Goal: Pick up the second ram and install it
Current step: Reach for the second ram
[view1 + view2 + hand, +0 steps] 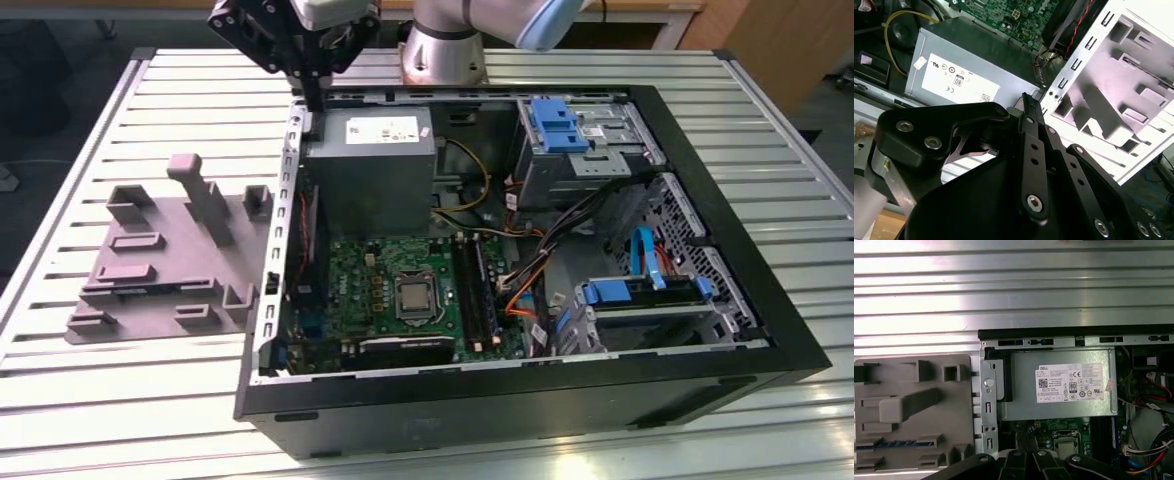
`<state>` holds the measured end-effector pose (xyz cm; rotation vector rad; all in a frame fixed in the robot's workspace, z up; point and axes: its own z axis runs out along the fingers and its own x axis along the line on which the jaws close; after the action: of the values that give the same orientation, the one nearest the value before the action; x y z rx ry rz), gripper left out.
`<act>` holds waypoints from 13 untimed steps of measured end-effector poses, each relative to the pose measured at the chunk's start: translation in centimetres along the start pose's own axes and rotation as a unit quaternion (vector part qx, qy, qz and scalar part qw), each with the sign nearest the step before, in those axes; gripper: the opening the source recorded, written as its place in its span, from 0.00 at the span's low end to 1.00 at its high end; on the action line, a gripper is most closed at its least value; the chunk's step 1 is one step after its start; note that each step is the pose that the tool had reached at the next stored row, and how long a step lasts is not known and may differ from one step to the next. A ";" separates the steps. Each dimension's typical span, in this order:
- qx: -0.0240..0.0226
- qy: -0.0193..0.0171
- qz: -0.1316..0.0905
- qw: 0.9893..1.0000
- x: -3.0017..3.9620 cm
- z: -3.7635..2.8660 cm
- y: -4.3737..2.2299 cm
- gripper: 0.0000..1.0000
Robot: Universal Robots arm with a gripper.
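In the exterior view, the gripper (316,100) hung in the upper left of the frame, over the back corner of the open computer case (747,300) and just beside the power-supply box (371,160). Its fingers tapered to one narrow point, pressed together with nothing between them. The grey tray (100,320) lay on the slatted table (107,420) at the exterior view's left, well apart from the tips.

In the second wrist view, the gripper (1026,100) looked closed flat, empty and touching nothing. The power-supply box (964,75) and the tray (1114,85) lay beyond it.

In the first wrist view, the second ram (896,443) appeared to be the thin dark strip lying in a slot of the tray (959,405), among the raised blocks and apart from the gripper (1027,440). It looked light, stiff and thin, and probably fragile. The best hold would likely be across its flat faces near the middle of the upper edge, clear of the contact edge. Its smooth sides might slip under a weak pinch.
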<state>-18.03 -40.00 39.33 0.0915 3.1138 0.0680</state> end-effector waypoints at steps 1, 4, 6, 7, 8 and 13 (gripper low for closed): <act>0.000 0.000 0.000 1.000 0.11 0.00 -0.01 0.11; 0.000 0.000 -0.001 1.000 0.46 -0.01 -0.04 0.11; 0.000 0.000 -0.001 1.000 0.69 -0.01 -0.06 0.11; 0.000 0.000 -0.001 1.000 0.80 -0.02 -0.06 0.11; 0.000 0.000 -0.001 1.000 0.92 -0.03 -0.07 0.11; 0.000 0.000 -0.002 1.000 1.55 -0.04 -0.13 0.11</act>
<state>-19.58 -40.04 39.33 0.0853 3.1140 0.0681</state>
